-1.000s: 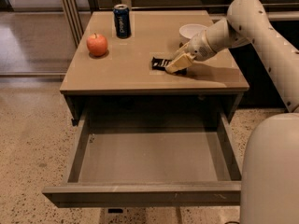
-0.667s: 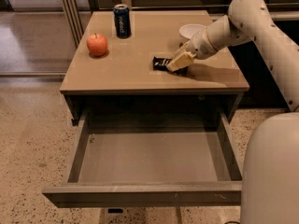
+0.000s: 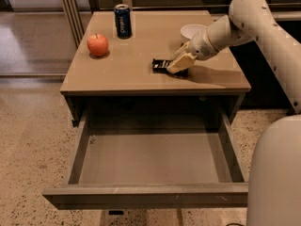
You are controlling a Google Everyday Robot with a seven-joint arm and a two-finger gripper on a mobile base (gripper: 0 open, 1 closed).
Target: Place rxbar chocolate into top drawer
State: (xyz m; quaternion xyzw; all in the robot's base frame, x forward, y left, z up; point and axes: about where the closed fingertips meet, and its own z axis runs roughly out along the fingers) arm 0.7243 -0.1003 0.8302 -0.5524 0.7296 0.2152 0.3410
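On the bench (image 3: 127, 60), right of centre, the gripper (image 3: 179, 64) sits over the rxbar chocolate (image 3: 160, 66); whether it is clamped on the bar I cannot tell; grasping seems in hand; next calls for a lift, then carrying it forward over the open top drawer (image 3: 146, 196).

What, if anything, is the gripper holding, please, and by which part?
It cannot be told: the gripper covers one end of the snack bar lying on the table.
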